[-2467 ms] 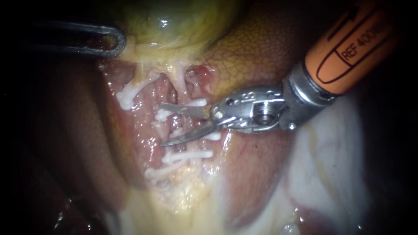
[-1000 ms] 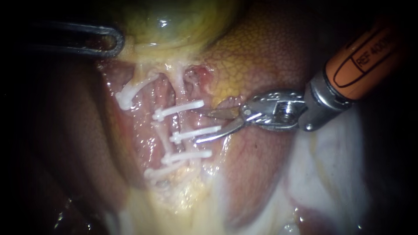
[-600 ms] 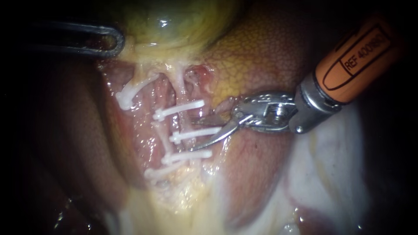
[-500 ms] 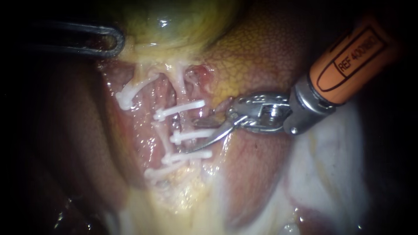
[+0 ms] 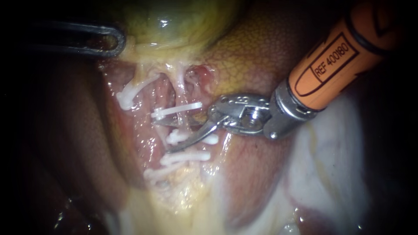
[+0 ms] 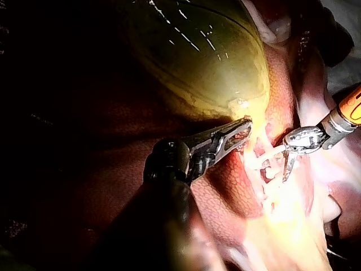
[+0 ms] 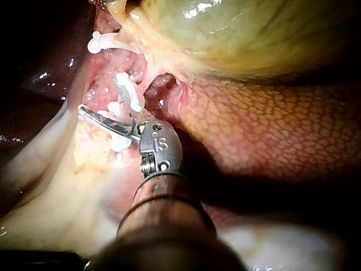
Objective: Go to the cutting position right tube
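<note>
Your right instrument (image 5: 161, 135) has its end effector open: blades spread, holding nothing, straddling the right tube (image 5: 181, 87) just below the top clip (image 5: 178, 109). The lower blade crosses the middle clip (image 5: 175, 137). Ease it clear, I'd say, so that only tube lies between the blades, square across.

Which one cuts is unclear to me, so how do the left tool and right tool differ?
The left tool ends in a dark rounded loop; the right tool ends in thin silver blades. The left tool is shut on the gallbladder's edge; the right tool stands open among the white clips. The left tool's shaft is dark, the right tool's orange. Both are slender.
</note>
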You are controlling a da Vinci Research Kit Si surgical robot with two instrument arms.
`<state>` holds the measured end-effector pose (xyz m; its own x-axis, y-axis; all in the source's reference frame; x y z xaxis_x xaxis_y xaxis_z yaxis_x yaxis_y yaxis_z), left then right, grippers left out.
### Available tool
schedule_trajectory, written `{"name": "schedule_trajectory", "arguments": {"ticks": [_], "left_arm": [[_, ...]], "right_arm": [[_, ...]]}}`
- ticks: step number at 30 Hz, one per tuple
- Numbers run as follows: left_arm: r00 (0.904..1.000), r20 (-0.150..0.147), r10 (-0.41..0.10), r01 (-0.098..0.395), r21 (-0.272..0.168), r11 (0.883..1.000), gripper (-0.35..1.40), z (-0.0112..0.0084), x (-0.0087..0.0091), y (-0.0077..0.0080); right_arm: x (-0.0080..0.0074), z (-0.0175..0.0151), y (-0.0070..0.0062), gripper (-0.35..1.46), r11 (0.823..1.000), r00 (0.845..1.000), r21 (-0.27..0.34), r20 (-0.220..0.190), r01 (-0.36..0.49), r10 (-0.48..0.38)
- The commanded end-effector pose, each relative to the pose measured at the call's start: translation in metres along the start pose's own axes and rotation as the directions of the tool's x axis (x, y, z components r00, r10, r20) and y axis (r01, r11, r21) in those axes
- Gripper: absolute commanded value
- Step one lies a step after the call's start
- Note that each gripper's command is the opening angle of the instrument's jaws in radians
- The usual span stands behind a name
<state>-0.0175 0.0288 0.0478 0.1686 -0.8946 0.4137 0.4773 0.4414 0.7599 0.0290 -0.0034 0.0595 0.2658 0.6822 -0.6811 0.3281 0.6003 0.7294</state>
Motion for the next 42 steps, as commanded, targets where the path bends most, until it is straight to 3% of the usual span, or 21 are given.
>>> {"name": "schedule_trajectory", "arguments": {"ticks": [1, 16, 23, 34, 42], "left_arm": [[1.0000, 0.000, 0.000, 0.000, 0.000, 1.000, -0.35, 0.0000, 0.0000, 0.0000], [1.0000, 0.000, -0.001, 0.001, -0.001, 1.000, -0.35, 0.0001, 0.0000, 0.0000], [1.0000, 0.000, -0.001, 0.001, -0.001, 1.000, -0.35, 0.0001, 0.0000, 0.0000], [1.0000, 0.000, 0.000, 0.000, 0.000, 1.000, -0.35, -0.0001, 0.0000, 0.0000], [1.0000, 0.000, 0.000, 0.000, 0.000, 1.000, -0.35, -0.0001, 0.0000, 0.0001]], "right_arm": [[0.0000, 0.0002, 0.0001, 1.01, 1.000, 1.000, 0.000, -0.003, 0.000, 0.000], [0.0005, 0.0018, 0.0000, 1.01, 0.998, 0.995, 0.058, -0.097, 0.019, -0.013], [0.0010, 0.0025, -0.0008, 0.99, 0.996, 0.994, 0.084, -0.107, 0.023, -0.014], [0.0036, 0.0027, -0.0038, 0.99, 0.994, 0.993, 0.112, -0.116, 0.016, -0.003], [0.0039, 0.0028, -0.0040, 1.01, 0.993, 0.993, 0.114, -0.116, 0.015, -0.002]]}}
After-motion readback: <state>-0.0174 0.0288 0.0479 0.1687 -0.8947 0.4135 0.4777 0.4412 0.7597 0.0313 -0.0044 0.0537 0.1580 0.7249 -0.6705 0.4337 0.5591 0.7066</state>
